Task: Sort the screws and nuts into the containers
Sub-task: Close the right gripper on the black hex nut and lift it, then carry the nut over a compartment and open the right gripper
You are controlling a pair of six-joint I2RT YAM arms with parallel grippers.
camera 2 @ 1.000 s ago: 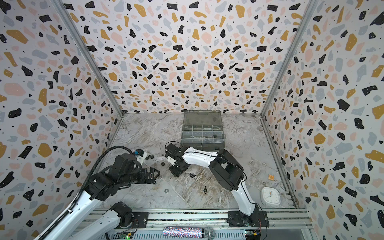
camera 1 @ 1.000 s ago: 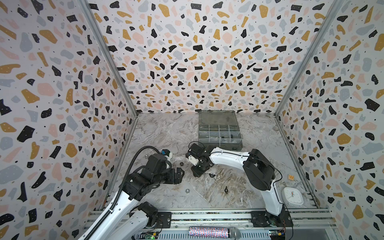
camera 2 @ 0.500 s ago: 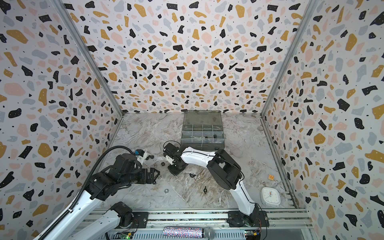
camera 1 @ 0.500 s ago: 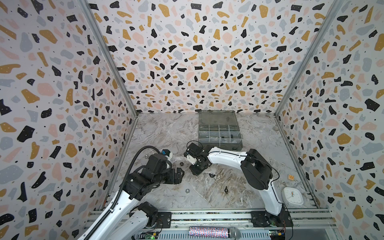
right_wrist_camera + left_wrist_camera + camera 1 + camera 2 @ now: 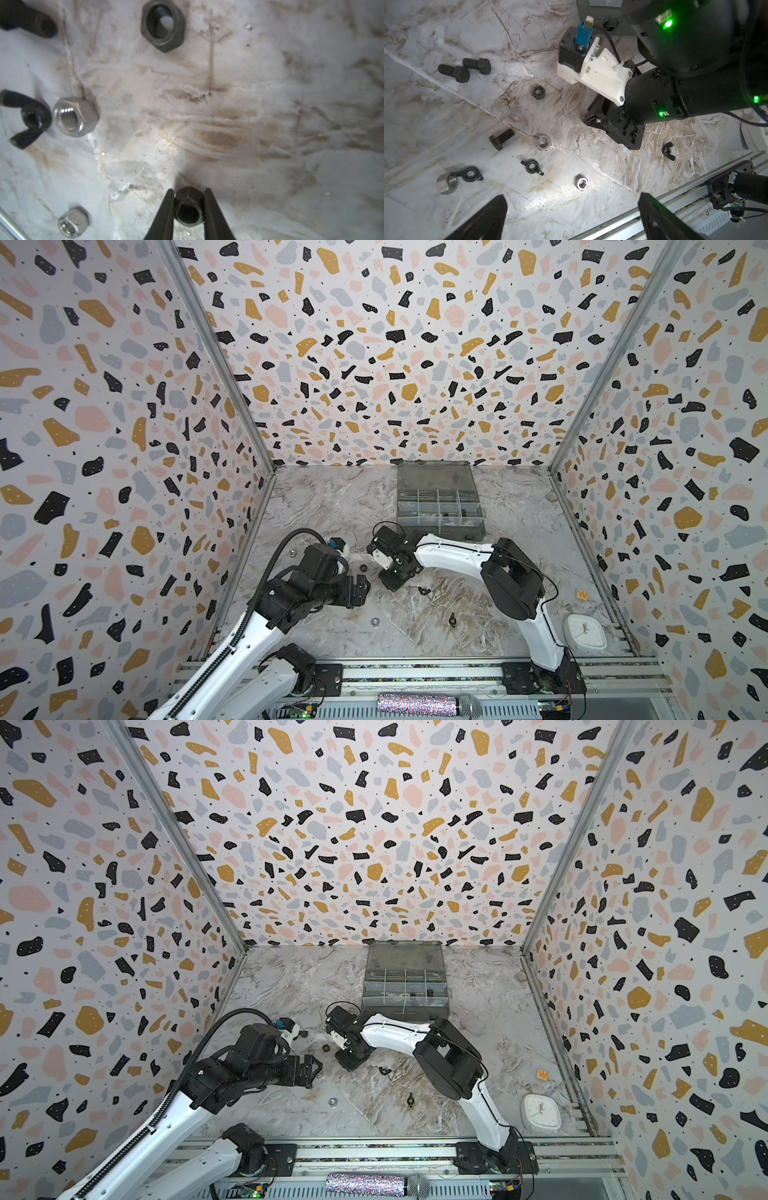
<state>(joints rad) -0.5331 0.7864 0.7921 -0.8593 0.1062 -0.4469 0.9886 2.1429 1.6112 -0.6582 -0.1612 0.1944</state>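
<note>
In the right wrist view my right gripper point(image 5: 189, 190) is shut on a black hex nut point(image 5: 188, 209), close to the marble table. Near it lie another black nut point(image 5: 163, 25), a silver nut point(image 5: 75, 116) and a wing nut point(image 5: 27, 118). In both top views this gripper point(image 5: 392, 578) point(image 5: 347, 1058) is at mid-table. The containers point(image 5: 440, 510) point(image 5: 405, 994), an open smoky-grey box, stand behind it. My left gripper point(image 5: 572, 198) point(image 5: 361, 589) hovers open over a silver nut point(image 5: 581, 184). Three screws point(image 5: 455, 71) point(image 5: 477, 64) point(image 5: 501, 139) lie further out.
Loose wing nuts point(image 5: 424, 590) point(image 5: 452, 619) and a silver nut point(image 5: 375, 621) lie toward the table's front. A white clock point(image 5: 584, 632) and a small orange tile point(image 5: 582, 594) sit at the right. A metal rail point(image 5: 415, 672) borders the front, and patterned walls close the other sides.
My right gripper's jaws have closed in on the black hex nut, and that arm has shifted slightly left. The left arm has moved slightly right.
</note>
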